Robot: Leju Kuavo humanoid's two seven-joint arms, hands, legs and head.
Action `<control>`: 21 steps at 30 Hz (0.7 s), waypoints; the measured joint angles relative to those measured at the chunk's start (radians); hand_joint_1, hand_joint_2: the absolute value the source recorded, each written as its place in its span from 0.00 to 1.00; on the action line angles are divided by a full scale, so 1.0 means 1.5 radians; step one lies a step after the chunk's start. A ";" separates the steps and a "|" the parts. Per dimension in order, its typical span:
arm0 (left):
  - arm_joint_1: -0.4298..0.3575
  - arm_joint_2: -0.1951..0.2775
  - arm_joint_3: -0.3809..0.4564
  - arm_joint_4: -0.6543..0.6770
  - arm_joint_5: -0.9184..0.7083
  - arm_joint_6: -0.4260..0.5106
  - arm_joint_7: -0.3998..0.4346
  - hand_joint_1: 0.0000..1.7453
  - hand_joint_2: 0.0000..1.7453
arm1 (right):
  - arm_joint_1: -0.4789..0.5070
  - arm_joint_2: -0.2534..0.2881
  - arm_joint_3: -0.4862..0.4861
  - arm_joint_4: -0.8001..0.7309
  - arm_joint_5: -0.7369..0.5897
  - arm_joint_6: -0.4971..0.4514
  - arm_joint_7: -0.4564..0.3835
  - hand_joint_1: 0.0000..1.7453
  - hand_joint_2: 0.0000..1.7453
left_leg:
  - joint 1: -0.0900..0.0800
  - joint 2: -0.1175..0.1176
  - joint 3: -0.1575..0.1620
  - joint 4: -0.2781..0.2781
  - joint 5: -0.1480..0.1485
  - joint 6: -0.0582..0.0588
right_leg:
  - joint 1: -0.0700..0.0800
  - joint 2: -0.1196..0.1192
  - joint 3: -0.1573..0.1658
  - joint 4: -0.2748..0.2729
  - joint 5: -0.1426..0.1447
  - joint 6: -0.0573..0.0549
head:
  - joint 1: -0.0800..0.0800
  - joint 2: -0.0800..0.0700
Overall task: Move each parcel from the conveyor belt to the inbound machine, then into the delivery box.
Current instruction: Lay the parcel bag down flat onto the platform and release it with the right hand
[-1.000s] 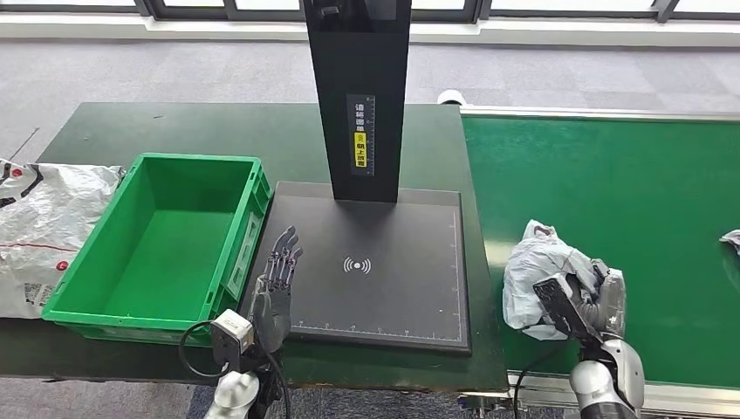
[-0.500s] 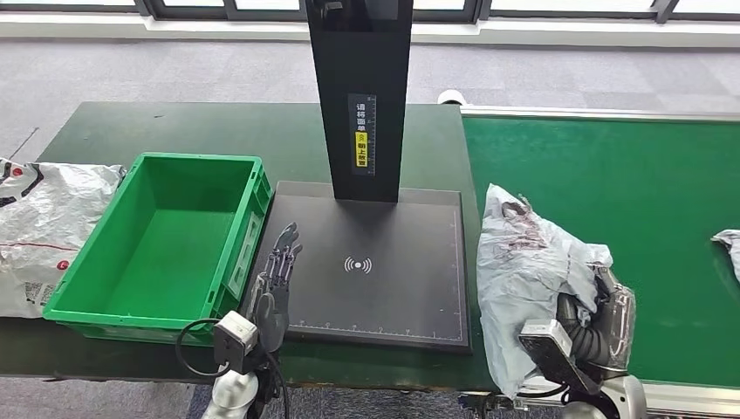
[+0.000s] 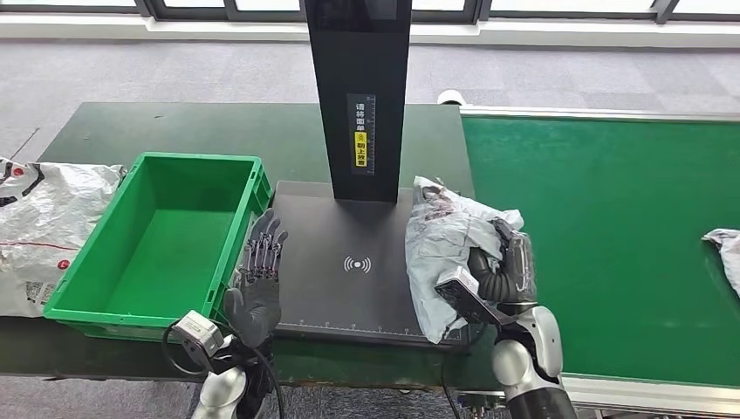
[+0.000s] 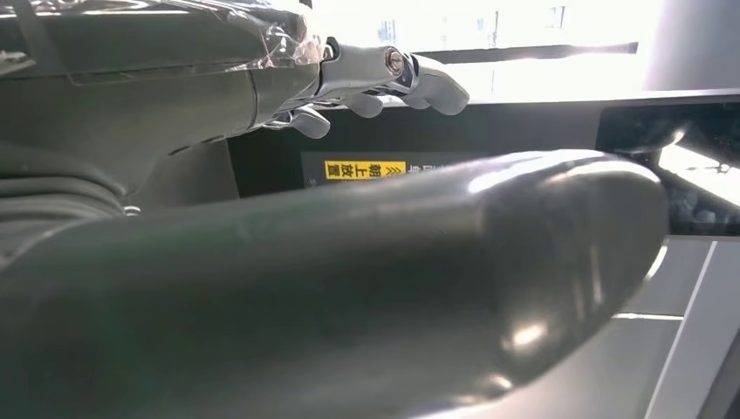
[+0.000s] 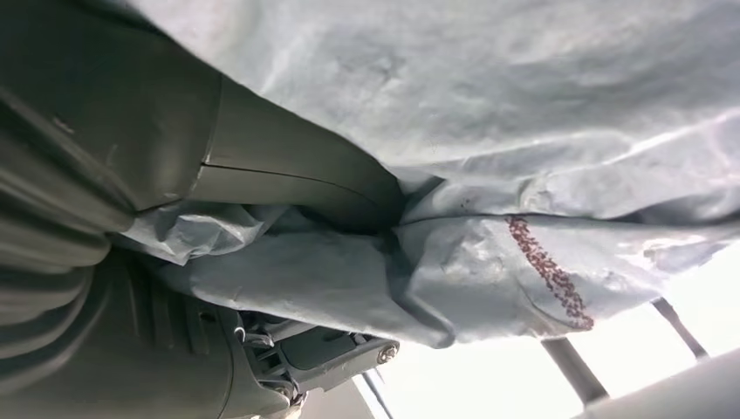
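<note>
Holding a crumpled grey plastic parcel bag [image 3: 445, 253] in the right hand [image 3: 499, 272], fingers grasping it over the right part of the flat black inbound machine platform [image 3: 349, 297]; whether the bag touches the platform cannot be told. Head view: left hand [image 3: 257, 284] raised at the platform's left edge, just beside the empty green plastic delivery box [image 3: 96, 288], fingers [image 3: 262, 249] released and spread, holding nothing. Black upright scanner post [image 3: 359, 96] with yellow label behind the platform. Green conveyor belt [image 3: 628, 227] to the right, carrying a second pale parcel [image 3: 724, 253] at its far edge. White printed sack [image 3: 39, 227] on the green table [image 3: 174, 127], left of the box. Right wrist view: close detail, grey film [image 5: 489, 105] wrinkled against the hand's grey cover, dark red speckled mark [image 5: 550, 271] on the bag. Left wrist view: thick grey thumb [image 4: 349, 288] across the frame, yellow label [image 4: 365, 169] beyond.
</note>
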 joint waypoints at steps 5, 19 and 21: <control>-0.002 0.000 -0.006 0.004 0.004 0.000 0.000 0.00 0.00 | -0.058 0.019 0.022 0.126 -0.013 -0.009 -0.010 1.00 1.00 | 0.000 0.000 -0.001 0.000 0.000 0.000 | 0.000 0.000 -0.001 0.000 0.000 0.000 | 0.000 0.000; -0.009 0.001 -0.039 0.008 -0.010 0.028 0.000 0.00 0.00 | -0.172 0.126 0.056 0.358 -0.100 0.028 -0.080 0.03 1.00 | 0.000 0.002 -0.001 0.000 0.000 0.000 | 0.000 0.003 -0.003 0.000 0.000 0.000 | 0.000 0.000; -0.009 0.001 -0.040 0.008 -0.010 0.033 0.000 0.00 0.00 | -0.177 0.137 0.056 0.367 -0.120 0.037 -0.099 0.00 1.00 | 0.000 0.002 -0.001 0.000 0.000 0.000 | 0.000 0.003 -0.003 0.000 0.000 0.000 | 0.000 0.000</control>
